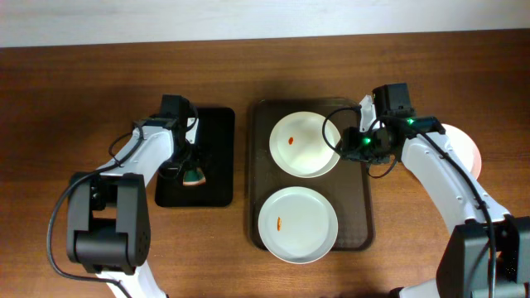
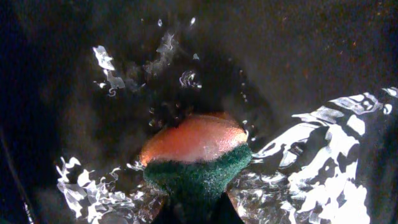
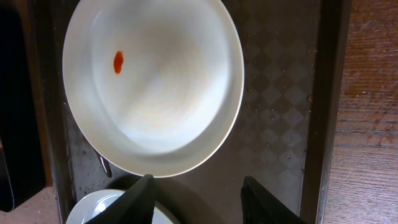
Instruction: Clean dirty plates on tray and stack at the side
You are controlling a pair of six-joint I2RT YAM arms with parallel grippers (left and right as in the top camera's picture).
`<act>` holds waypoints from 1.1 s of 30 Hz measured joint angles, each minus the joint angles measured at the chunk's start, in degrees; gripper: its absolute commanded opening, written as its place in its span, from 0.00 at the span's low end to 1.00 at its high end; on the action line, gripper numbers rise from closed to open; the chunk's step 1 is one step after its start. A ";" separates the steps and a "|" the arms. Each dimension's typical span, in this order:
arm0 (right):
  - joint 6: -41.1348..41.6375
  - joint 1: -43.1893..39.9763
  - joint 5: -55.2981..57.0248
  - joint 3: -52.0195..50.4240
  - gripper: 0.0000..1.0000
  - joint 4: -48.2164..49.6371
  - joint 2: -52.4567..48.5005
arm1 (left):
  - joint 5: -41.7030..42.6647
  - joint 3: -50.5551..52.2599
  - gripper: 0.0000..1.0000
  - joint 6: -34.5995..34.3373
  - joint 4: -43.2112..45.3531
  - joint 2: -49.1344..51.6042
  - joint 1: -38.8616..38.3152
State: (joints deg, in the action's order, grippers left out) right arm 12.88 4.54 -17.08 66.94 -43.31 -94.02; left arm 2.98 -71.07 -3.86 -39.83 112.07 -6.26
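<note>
Over the small black sponge tray (image 1: 217, 178), the left gripper (image 1: 191, 165) appears to pinch a sponge (image 2: 198, 155), orange foam under a coarse green scouring layer, against a glossy wet floor beaded with water. Only dark fingertips show at the bottom edge of its wrist view. Soaking seems to be the step in hand: press the foam fully into the water, lift slowly to shed drips, then carry it foam-down to the orange-red smear (image 3: 118, 61). Two smooth, shallow white plates, the far plate (image 1: 305, 143) and the near plate (image 1: 296, 223), lie on the dark brown tray (image 1: 365, 207), whose floor is embossed with diamonds. The right gripper (image 3: 202, 200) hovers by the far plate's rim, fingers spread and empty. A third plate (image 1: 465, 149) sits on the wooden table (image 1: 83, 83), partly hidden by that arm.
</note>
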 measured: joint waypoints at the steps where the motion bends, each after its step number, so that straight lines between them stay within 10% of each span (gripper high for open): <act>1: -0.02 0.00 0.00 0.00 0.46 0.00 0.00 | 0.02 -0.17 0.00 0.00 -0.57 0.00 0.00; 4: -0.07 0.00 0.00 0.02 0.46 -0.02 0.00 | 0.72 -2.43 0.49 0.42 -7.50 0.09 0.00; 7: -0.04 0.00 0.00 0.02 0.46 -0.02 0.00 | 1.31 -8.35 0.57 -0.02 -13.27 0.11 -0.07; 14: -0.04 0.00 0.00 0.02 0.46 0.00 0.00 | 1.51 -11.58 0.45 0.00 -18.03 0.11 -0.11; 17: -0.02 0.00 0.00 0.02 0.46 -0.04 0.00 | 1.40 -5.68 0.23 0.13 -13.29 0.02 -0.72; 18: -0.02 0.00 0.00 0.02 0.46 -0.02 0.00 | 1.25 -2.58 0.00 0.02 -9.92 -0.07 -1.09; 24: 0.00 0.00 0.00 0.02 0.46 0.02 0.00 | 1.07 1.97 0.00 0.00 -4.33 -1.92 -1.14; 28: -0.04 0.00 0.00 0.02 0.46 0.09 0.00 | 1.49 -1.05 0.44 -0.90 -10.69 -1.92 -1.29; 33: -0.04 0.00 0.00 0.02 0.46 0.04 0.00 | 1.49 -5.46 0.46 -1.55 -13.97 -2.38 -1.33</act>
State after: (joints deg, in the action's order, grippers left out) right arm 12.84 4.54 -17.08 66.96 -43.27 -94.02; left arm 4.47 -76.53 -5.41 -53.80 109.69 -7.60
